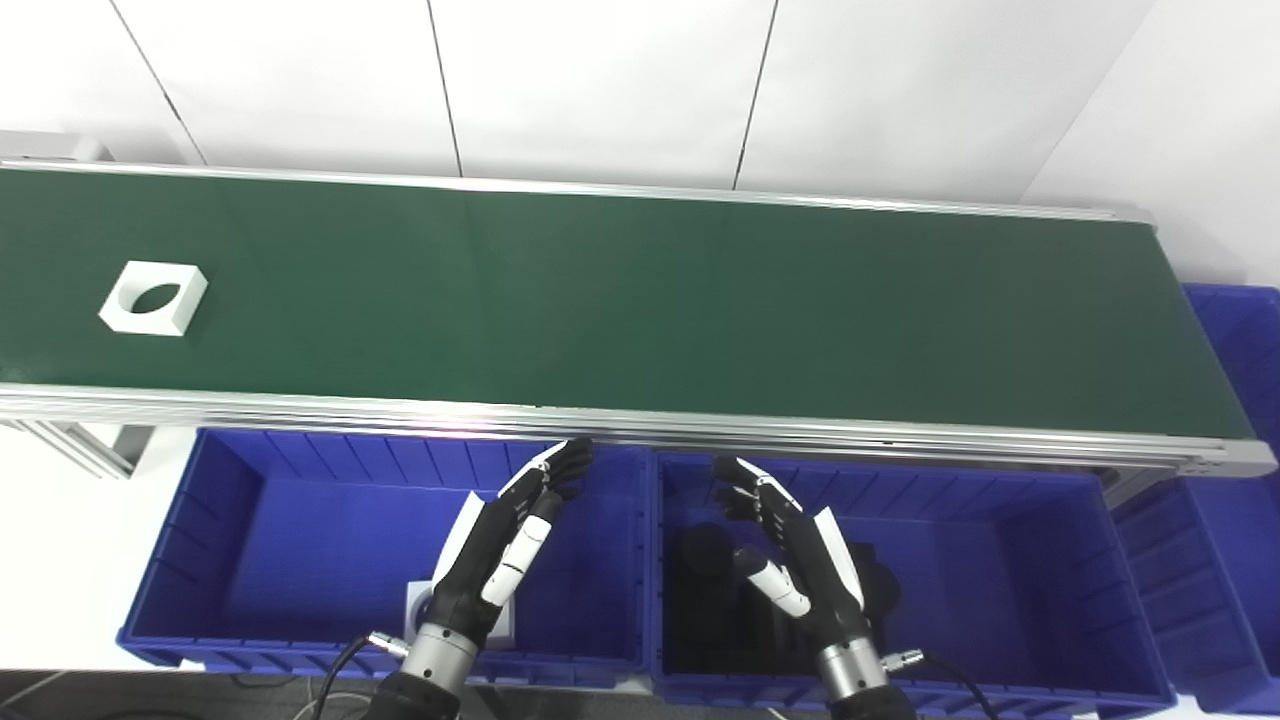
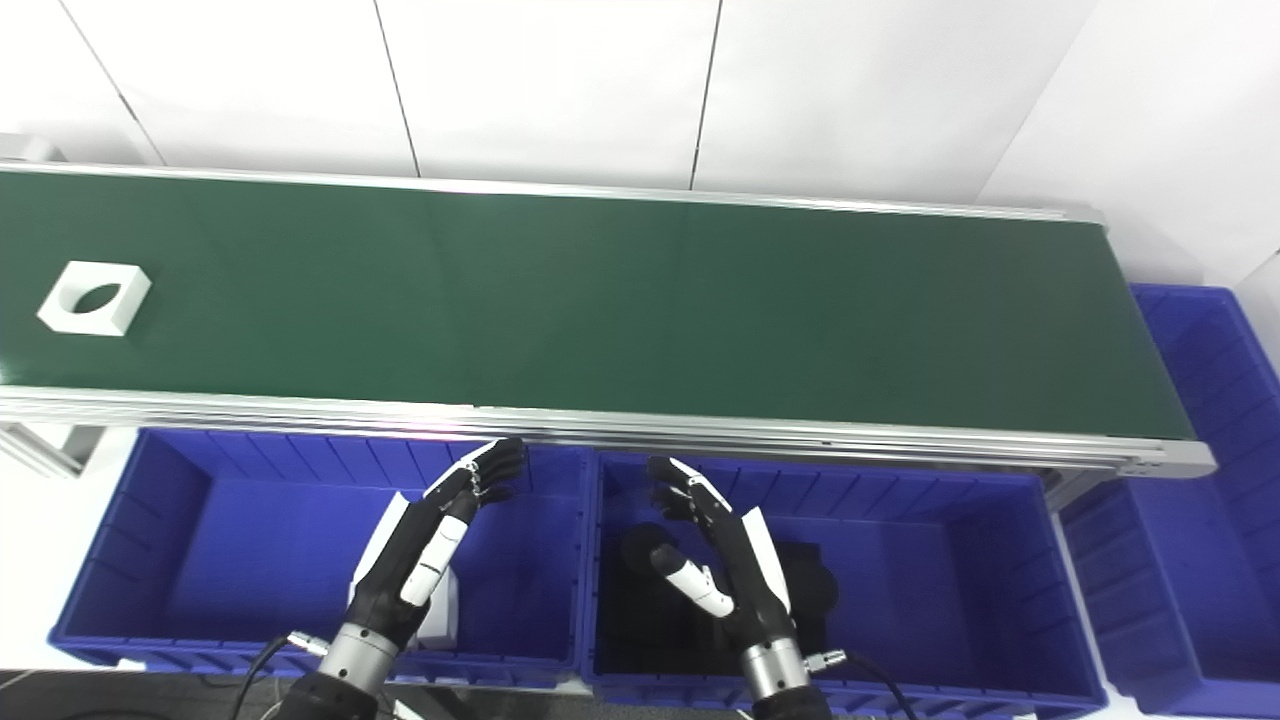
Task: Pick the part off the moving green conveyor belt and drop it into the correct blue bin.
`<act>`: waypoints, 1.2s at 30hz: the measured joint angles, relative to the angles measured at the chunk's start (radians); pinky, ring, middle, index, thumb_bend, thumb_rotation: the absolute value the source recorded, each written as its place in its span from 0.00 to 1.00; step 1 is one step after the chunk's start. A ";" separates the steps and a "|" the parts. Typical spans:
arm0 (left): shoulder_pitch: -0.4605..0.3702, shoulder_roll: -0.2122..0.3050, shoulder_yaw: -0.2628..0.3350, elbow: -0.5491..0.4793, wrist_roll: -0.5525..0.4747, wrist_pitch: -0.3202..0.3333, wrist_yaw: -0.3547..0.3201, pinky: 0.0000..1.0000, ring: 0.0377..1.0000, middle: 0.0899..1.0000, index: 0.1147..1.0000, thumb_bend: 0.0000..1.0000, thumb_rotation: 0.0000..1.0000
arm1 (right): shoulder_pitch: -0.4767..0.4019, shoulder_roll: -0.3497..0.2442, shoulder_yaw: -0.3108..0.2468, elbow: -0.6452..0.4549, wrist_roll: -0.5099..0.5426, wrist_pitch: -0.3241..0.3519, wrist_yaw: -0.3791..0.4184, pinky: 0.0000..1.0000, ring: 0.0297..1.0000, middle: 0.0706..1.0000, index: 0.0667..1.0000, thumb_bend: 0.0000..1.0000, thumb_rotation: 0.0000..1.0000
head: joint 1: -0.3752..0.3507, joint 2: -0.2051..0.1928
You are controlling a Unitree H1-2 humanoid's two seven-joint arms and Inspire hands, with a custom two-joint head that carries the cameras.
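1. The white part (image 1: 153,297) sits flat on the green conveyor belt (image 1: 640,300) at its far left end, well away from both hands. It is a square block with a round hole through its middle, one corner turned slightly toward the camera.
2. It looks like a rigid, light moulded piece with smooth faces, so I judge it stiff, not fragile, and a bit slippery. The best hold is probably across two opposite outer walls, or thumb in the hole with fingers on an outer side.
3. The left hand (image 1: 500,545) hovers over the left blue bin (image 1: 200,560), fingers spread and extended toward the belt edge, holding nothing.
4. The right hand (image 1: 795,555) hovers over the middle blue bin (image 1: 1050,580), fingers apart too, empty.
5. A white piece (image 2: 445,610) lies in the left bin, partly hidden behind the left wrist; dark parts (image 2: 810,585) rest in the middle bin under the right hand. That suggests white goes left, though it's a guess.
6. A third blue bin (image 1: 1240,400) stands at the belt's right end.
7. The pick has not begun; the left hand seems the likelier one to make it.
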 measured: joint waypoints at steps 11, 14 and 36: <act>0.000 0.000 -0.002 0.005 -0.003 0.000 0.000 0.82 0.85 0.85 0.84 0.48 1.00 | -0.012 -0.004 0.013 0.016 0.001 0.000 -0.017 0.73 0.78 0.83 0.83 0.92 0.93 | 0.002 -0.005; 0.000 0.000 -0.002 0.008 -0.003 0.000 0.000 0.83 0.86 0.85 0.84 0.50 1.00 | -0.015 -0.005 0.014 0.022 0.003 0.000 -0.018 0.74 0.78 0.82 0.83 0.93 0.93 | -0.002 -0.008; -0.002 0.004 -0.005 0.017 -0.004 0.000 0.000 0.83 0.86 0.85 0.84 0.50 1.00 | -0.022 -0.012 0.028 0.037 0.004 0.000 -0.025 0.73 0.78 0.82 0.83 0.93 0.93 | -0.003 -0.014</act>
